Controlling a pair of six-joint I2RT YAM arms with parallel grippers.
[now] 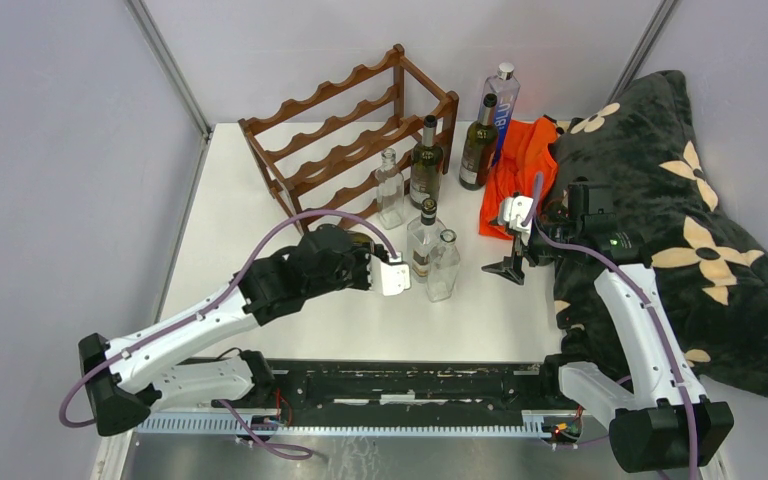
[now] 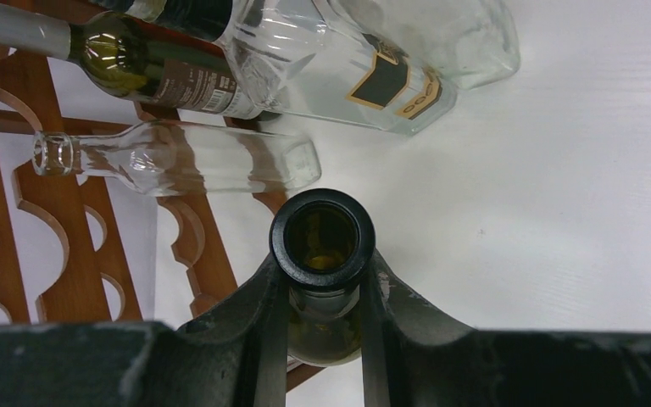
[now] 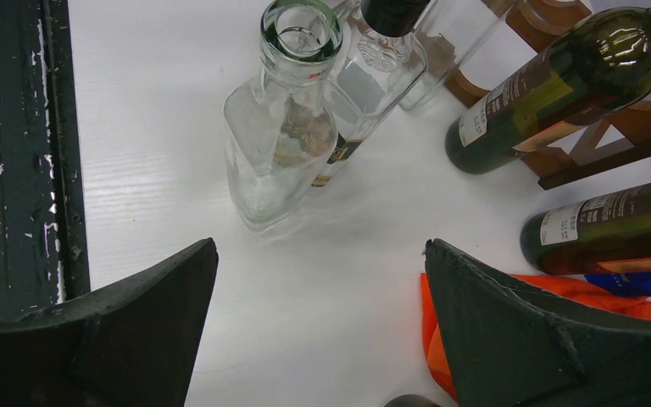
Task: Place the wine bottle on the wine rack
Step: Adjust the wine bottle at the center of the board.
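In the left wrist view my left gripper [image 2: 323,284] is shut on the neck of a dark green wine bottle [image 2: 290,248], just under its open mouth. The bottle is held tilted above the white table. Seen from the top camera, the left gripper [image 1: 348,260] covers that bottle, in front of the wine rack's near left corner. The reddish-brown wine rack [image 1: 350,130] stands at the back of the table, and its scalloped rails [image 2: 195,246] lie to the left of the held bottle. My right gripper [image 1: 508,270] hangs open over bare table [image 3: 320,254] with nothing between its fingers.
Two clear bottles [image 1: 443,265] [image 1: 425,240] stand just right of the left gripper, with another clear bottle [image 1: 390,190] and a dark one [image 1: 425,165] by the rack. A dark bottle [image 1: 478,145] and a blue-labelled bottle [image 1: 501,105] stand behind. An orange cloth [image 1: 520,170] and black floral blanket [image 1: 660,200] lie at the right.
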